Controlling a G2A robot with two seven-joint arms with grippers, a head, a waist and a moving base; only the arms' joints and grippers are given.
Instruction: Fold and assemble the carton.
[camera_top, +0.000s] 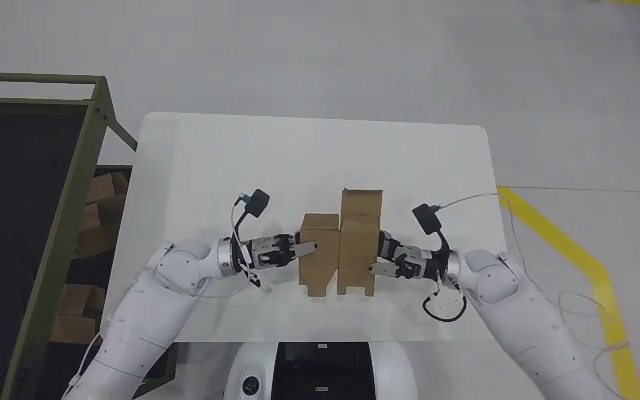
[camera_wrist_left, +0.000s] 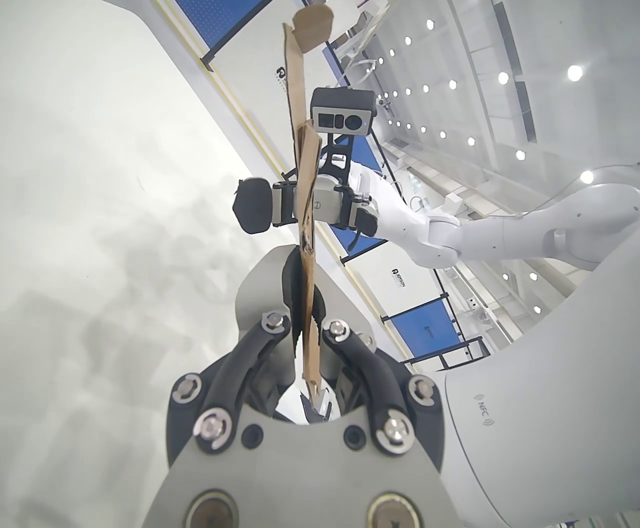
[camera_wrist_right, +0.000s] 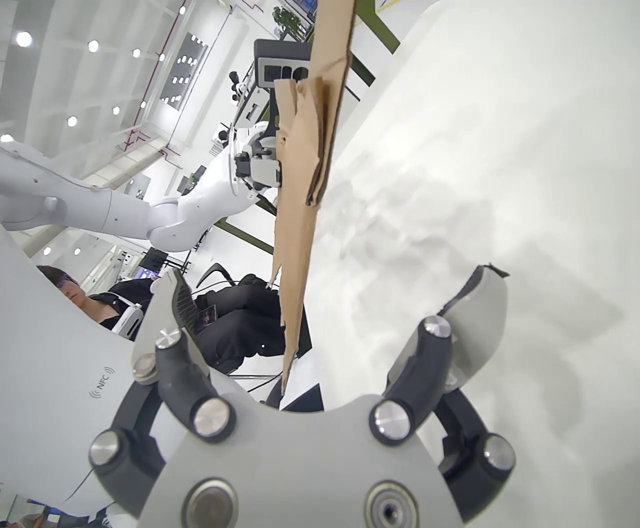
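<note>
- Closest to my wrist camera, the left tool (camera_wrist_left: 306, 285) has its jaws clamped on an edge of the carton (camera_wrist_left: 310, 345).
- My right tool (camera_wrist_right: 327, 295) is spread wide. I see the carton's other edge standing between its fingers (camera_wrist_right: 175, 295), touching neither as far as I can tell.
- Top view puts the carton in the lower centre of the frame, brown and part-folded, over the white table (camera_top: 300, 150).
- In that frame the left tool is at its left side, the right tool at its right.
</note>
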